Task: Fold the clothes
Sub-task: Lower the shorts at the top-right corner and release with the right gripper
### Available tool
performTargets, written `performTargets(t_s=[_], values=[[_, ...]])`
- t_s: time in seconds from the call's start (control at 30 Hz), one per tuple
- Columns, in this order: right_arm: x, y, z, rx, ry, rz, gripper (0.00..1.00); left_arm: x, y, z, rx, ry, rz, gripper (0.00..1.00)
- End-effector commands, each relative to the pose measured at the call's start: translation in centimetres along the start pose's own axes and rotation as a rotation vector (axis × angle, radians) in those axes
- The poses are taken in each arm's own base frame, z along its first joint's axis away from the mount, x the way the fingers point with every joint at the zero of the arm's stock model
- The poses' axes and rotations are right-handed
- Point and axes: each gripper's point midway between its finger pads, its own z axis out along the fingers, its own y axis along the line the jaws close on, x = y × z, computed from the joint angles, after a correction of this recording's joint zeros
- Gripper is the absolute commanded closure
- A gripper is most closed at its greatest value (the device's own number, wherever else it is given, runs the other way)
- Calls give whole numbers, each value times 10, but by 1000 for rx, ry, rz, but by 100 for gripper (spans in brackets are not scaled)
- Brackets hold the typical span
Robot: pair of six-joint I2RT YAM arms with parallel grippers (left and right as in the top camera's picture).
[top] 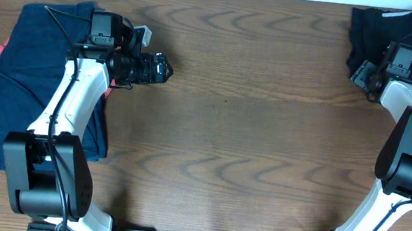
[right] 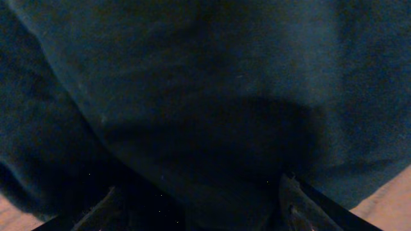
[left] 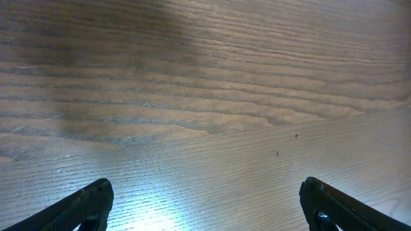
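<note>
Though spread, right tool [right: 199, 185] over garment [right: 205, 77]

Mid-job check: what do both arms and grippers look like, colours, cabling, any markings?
Both match: the left arm and right arm have white link shells between bulky black joint housings, with thin black cables running along them. The left gripper and right gripper are black, with flat dark fingers. No markings are readable.
</note>
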Motion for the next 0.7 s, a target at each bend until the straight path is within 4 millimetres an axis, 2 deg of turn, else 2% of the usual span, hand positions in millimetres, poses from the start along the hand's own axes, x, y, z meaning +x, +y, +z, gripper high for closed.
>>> performTargets(t_s=[0.0,0.2,0.33,0.47,0.6,0.67], values=[[41,27,18,-96,114,-39,29,5,2,4,-11,16,15,5],[36,28,13,-99,105,-39,28,5,2,4,-11,17,14,5],[12,30,-10,-108,51,-18,28,5,2,4,-11,17,14,5],[-31,36,-56,-143,-66,-40,24,5,2,4,-11,17,14,5],[-66,55,-127,-244,-179,-141,23,7,2,4,-12,24,10,5],[-78,61,-163,-289,-226,-153,20,7,2,4,-12,24,10,2]])
